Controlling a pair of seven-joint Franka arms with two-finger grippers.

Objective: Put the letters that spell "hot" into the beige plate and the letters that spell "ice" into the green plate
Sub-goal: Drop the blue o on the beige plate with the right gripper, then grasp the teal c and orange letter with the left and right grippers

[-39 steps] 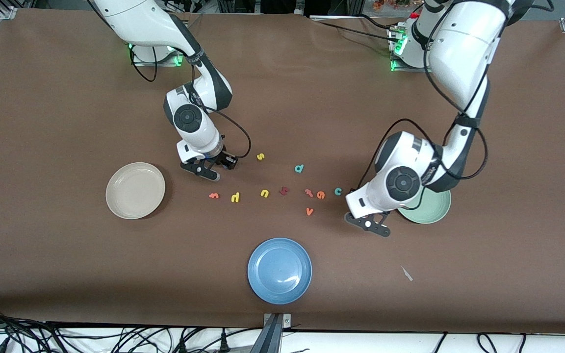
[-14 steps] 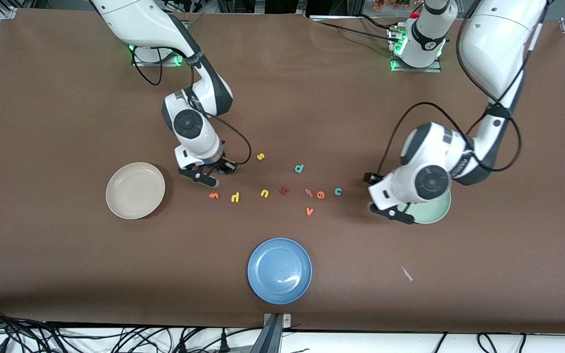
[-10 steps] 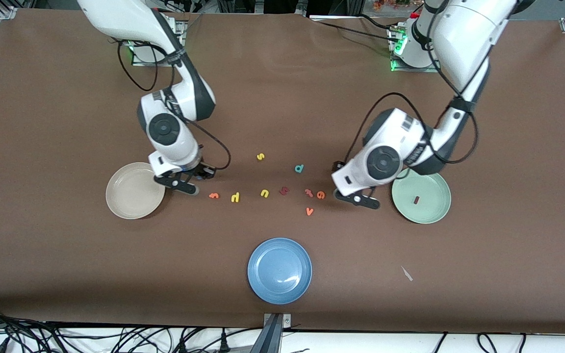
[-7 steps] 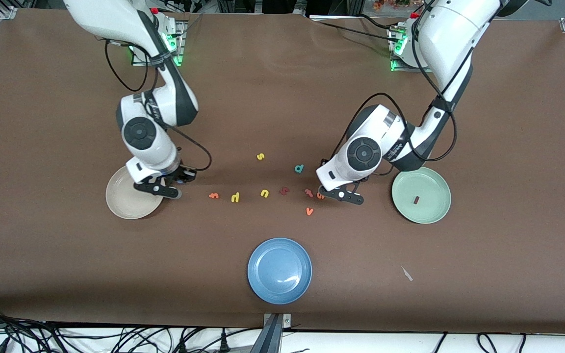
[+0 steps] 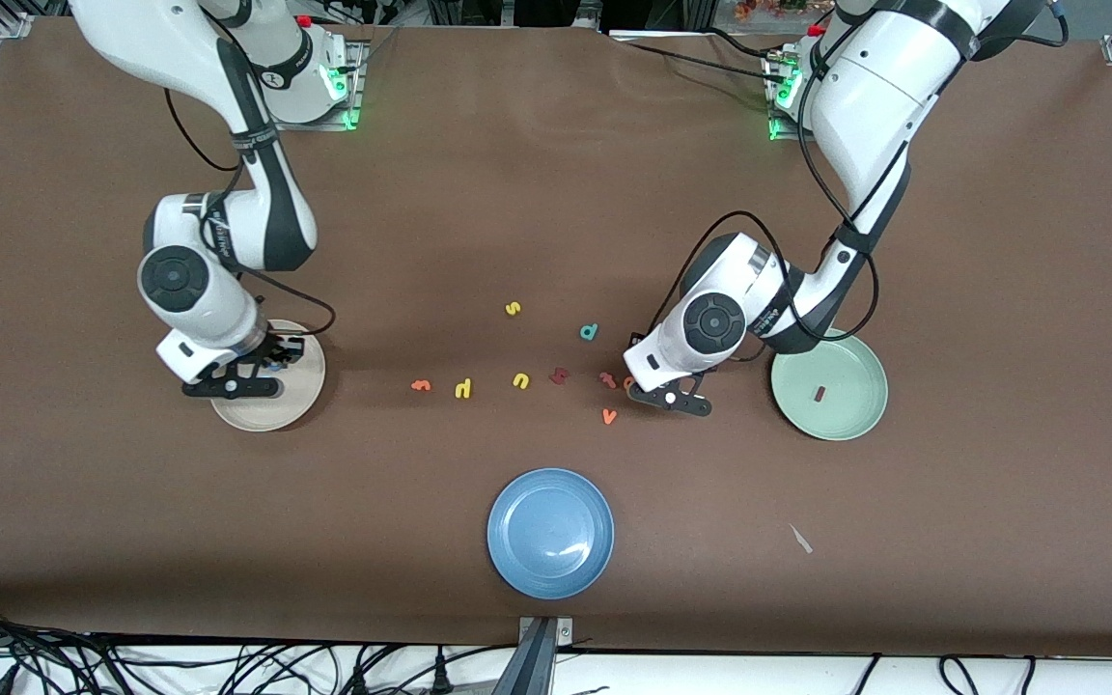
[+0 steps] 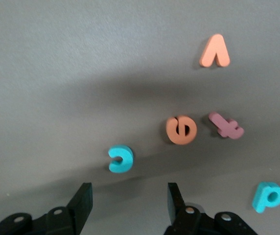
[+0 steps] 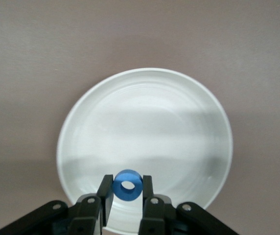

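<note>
Right hand (image 7: pixel 126 196) over the beige plate (image 7: pixel 145 117), clenched on the blue "o" (image 7: pixel 127 185). Left hand (image 6: pixel 128 198) released, fingers apart above the teal "c" (image 6: pixel 120 159) on the desk (image 5: pixel 556 145).

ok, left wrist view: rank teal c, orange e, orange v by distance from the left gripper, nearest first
1. teal c: just ahead of the left gripper, whose jaws stand apart around empty space.
2. orange e: a step farther out, beside the c.
3. orange v: clearly farthest, well past the e.
</note>
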